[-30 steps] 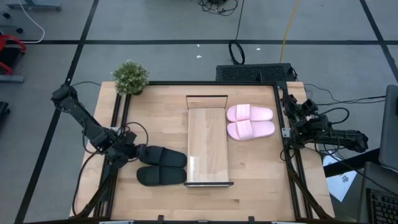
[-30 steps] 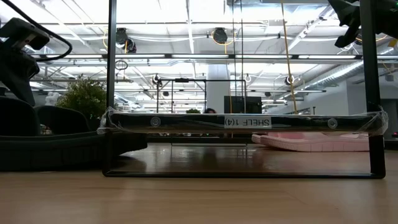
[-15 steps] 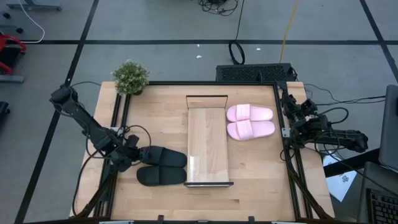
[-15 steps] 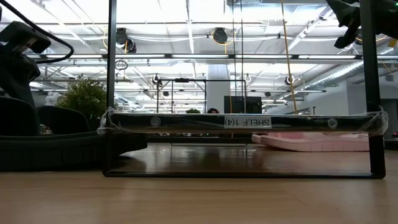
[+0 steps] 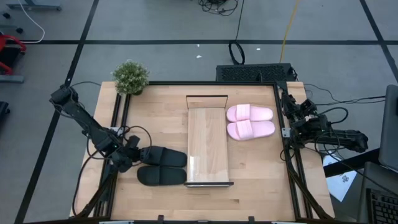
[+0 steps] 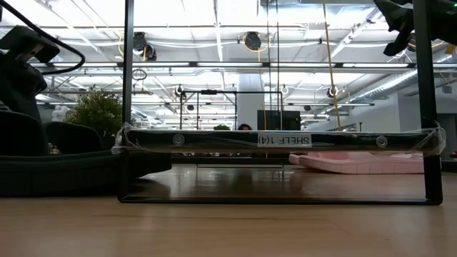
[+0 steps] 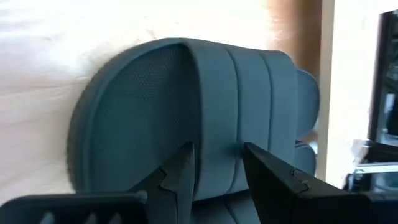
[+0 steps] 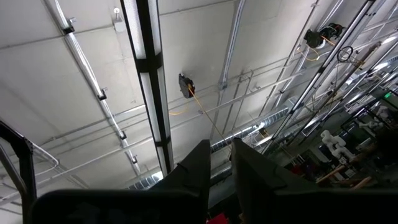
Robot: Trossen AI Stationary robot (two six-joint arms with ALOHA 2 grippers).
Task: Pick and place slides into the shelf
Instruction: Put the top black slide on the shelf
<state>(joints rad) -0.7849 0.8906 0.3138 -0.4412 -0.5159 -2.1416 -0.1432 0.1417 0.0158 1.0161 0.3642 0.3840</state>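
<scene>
Two black slides lie side by side on the table left of the shelf (image 5: 208, 146), the far one (image 5: 165, 157) and the near one (image 5: 160, 177). Two pink slides (image 5: 249, 113) (image 5: 251, 129) lie on the table right of the shelf. Nothing shows on the shelf's board. My left gripper (image 5: 132, 154) is open at the toe end of the far black slide. In the left wrist view (image 7: 217, 155) its fingers point across the slide (image 7: 143, 106) at the strap (image 7: 249, 87). My right gripper (image 8: 220, 146) is slightly open, parked off the table's right edge and pointing at the ceiling.
A small potted plant (image 5: 130, 76) stands at the table's far left corner. A dark metal frame (image 5: 283, 124) runs along the table's sides. In the low view the shelf (image 6: 278, 139) stands raised on thin dark legs, with the pink slides (image 6: 364, 162) behind it.
My left gripper has shifted slightly toward the table's near edge, staying at the toe of the far black slide. The slides and the shelf have stayed where they were.
</scene>
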